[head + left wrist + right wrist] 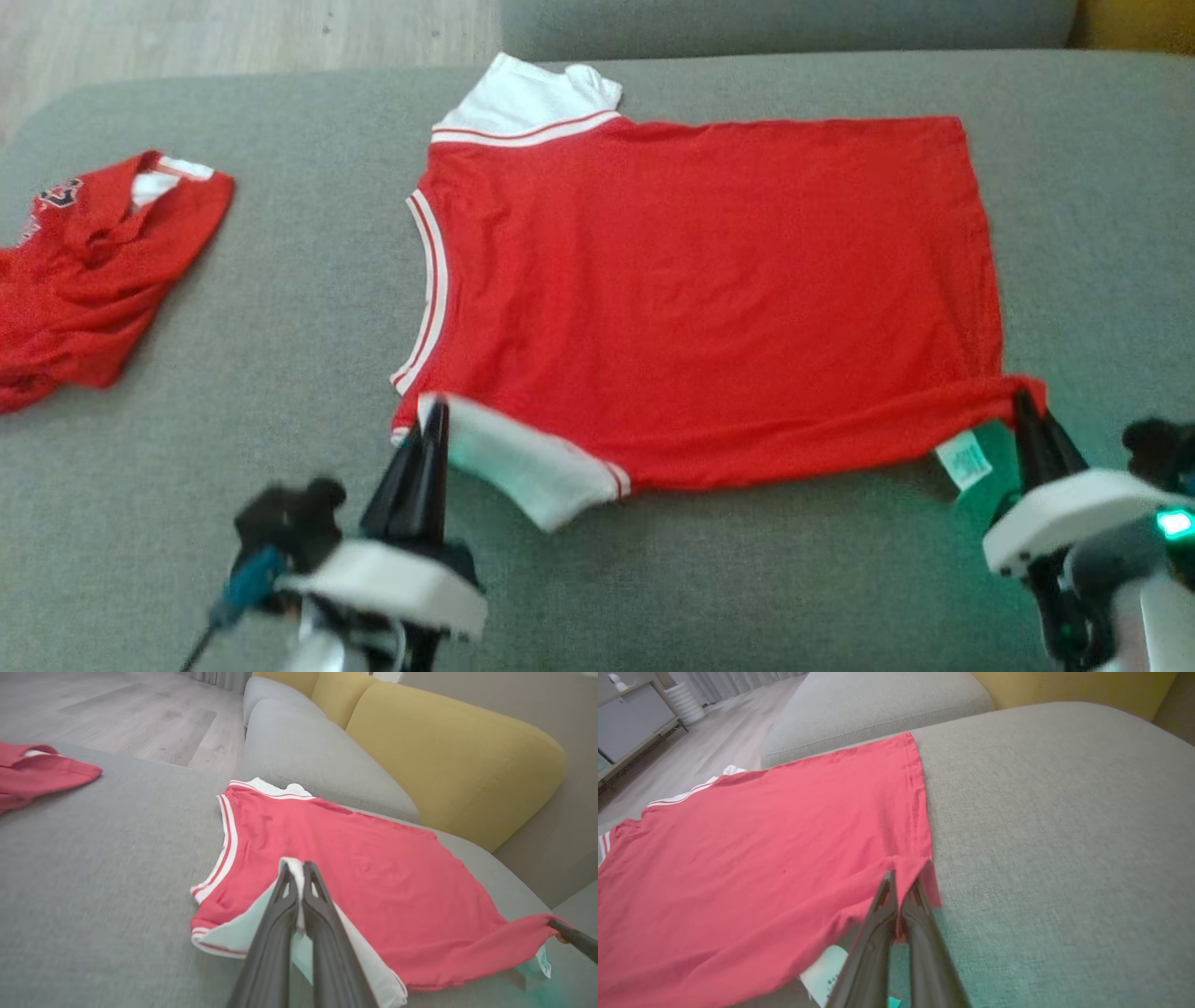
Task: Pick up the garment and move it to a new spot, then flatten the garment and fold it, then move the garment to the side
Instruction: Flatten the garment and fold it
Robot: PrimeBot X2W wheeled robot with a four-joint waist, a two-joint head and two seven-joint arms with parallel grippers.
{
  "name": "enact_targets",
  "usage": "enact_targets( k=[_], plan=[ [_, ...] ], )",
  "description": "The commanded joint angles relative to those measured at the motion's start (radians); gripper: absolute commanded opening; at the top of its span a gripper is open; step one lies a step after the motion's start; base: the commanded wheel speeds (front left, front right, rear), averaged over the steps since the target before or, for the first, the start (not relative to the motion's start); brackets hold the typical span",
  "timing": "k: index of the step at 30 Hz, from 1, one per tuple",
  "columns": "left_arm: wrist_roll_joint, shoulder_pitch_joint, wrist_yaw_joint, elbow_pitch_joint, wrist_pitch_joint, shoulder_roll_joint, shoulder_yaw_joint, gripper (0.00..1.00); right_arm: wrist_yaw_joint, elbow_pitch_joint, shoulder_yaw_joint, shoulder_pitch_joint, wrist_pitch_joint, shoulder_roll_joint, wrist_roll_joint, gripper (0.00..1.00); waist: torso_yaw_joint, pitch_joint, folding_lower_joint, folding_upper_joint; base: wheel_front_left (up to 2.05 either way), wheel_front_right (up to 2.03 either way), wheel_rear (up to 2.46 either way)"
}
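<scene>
Red garment (pixel 709 289) is spread flat on sofa seat (pixel 280 373). Sleeve (pixel 523 467) at its 7 o'clock is clamped by left tool (pixel 431 420), hem corner (pixel 994 390) at 4 o'clock by right tool (pixel 1025 406). Light, limp cloth is judged; corners best gripped.

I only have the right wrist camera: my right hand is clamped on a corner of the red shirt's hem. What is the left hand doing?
Observer: The left hand is shut on the white sleeve at the near edge of the shirt, at its neckline end.
Operator: Anything else on the couch I should avoid?
Observer: A second red garment lies crumpled at the far left of the couch, apart from the shirt.
Operator: Is that sleeve lying flat?
Observer: No, its pinched end looks raised off the cushion at the left hand.
</scene>
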State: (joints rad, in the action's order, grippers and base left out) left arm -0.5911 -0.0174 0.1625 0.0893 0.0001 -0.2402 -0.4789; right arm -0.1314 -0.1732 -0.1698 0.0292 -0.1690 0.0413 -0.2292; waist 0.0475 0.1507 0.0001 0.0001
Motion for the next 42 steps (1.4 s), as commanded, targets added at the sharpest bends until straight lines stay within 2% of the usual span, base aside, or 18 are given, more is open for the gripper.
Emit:
enact_targets(
  k=[1, 12, 21, 22, 23, 24, 25, 26, 27, 35, 42],
  plan=[
    [0.008, -0.099, -0.011, 0.015, 0.006, 0.001, 0.040, 0.00, 0.001, 0.020, 0.019, 0.065, -0.016, 0.009, -0.005, 0.00, -0.008, 0.021, -0.0001, -0.0001, 0.00, 0.00, 0.00],
    [0.021, -0.355, -0.037, -0.144, -0.017, 0.007, 0.096, 0.00, 0.001, -0.089, -0.011, 0.284, -0.075, 0.009, 0.033, 0.00, -0.037, 0.104, -0.0001, -0.0001, 0.00, 0.00, 0.00],
    [0.017, -0.444, -0.058, -0.280, -0.081, 0.030, 0.111, 0.00, 0.001, -0.206, 0.007, 0.393, -0.076, 0.009, 0.044, 0.00, -0.048, 0.143, -0.0001, -0.0001, 0.00, 0.00, 0.00],
    [0.016, -0.450, -0.060, -0.292, -0.089, 0.032, 0.112, 0.00, 0.001, -0.215, 0.010, 0.402, -0.069, 0.009, 0.040, 0.04, -0.048, 0.146, -0.0001, -0.0001, 0.00, 0.00, 0.00],
    [0.016, -0.455, -0.060, -0.303, -0.098, 0.035, 0.115, 0.00, 0.001, -0.222, 0.015, 0.411, -0.059, 0.009, 0.039, 0.33, -0.049, 0.149, -0.0001, -0.0001, 0.00, 0.00, 0.00],
    [0.017, -0.461, -0.058, -0.313, -0.107, 0.038, 0.117, 0.00, 0.001, -0.227, 0.021, 0.420, -0.044, 0.009, 0.044, 1.00, -0.050, 0.152, -0.0001, -0.0001, 0.00, 0.00, 0.00],
    [0.020, -0.465, -0.058, -0.322, -0.117, 0.039, 0.117, 0.17, 0.001, -0.233, 0.025, 0.427, -0.031, 0.009, 0.040, 1.00, -0.050, 0.153, -0.0001, -0.0001, 0.00, 0.00, 0.00],
    [0.022, -0.469, -0.059, -0.328, -0.128, 0.041, 0.117, 0.67, 0.001, -0.239, 0.030, 0.434, -0.018, 0.009, 0.031, 1.00, -0.050, 0.155, -0.0001, -0.0001, 0.00, 0.00, 0.00],
    [0.023, -0.472, -0.061, -0.334, -0.139, 0.044, 0.118, 1.00, 0.001, -0.242, 0.038, 0.441, -0.001, 0.009, 0.024, 1.00, -0.050, 0.156, -0.0001, -0.0001, 0.00, 0.00, 0.00],
    [0.009, -0.440, -0.076, -0.312, -0.200, 0.046, 0.130, 1.00, 0.001, -0.245, 0.013, 0.457, 0.133, 0.009, -0.003, 1.00, -0.044, 0.148, -0.0001, -0.0001, 0.00, 0.00, 0.00],
    [-0.034, -0.290, -0.064, -0.211, -0.179, 0.026, 0.138, 1.00, 0.001, -0.132, -0.033, 0.377, 0.186, 0.009, 0.046, 1.00, -0.031, 0.121, -0.0001, -0.0001, 0.00, 0.00, 0.00]
  ],
)
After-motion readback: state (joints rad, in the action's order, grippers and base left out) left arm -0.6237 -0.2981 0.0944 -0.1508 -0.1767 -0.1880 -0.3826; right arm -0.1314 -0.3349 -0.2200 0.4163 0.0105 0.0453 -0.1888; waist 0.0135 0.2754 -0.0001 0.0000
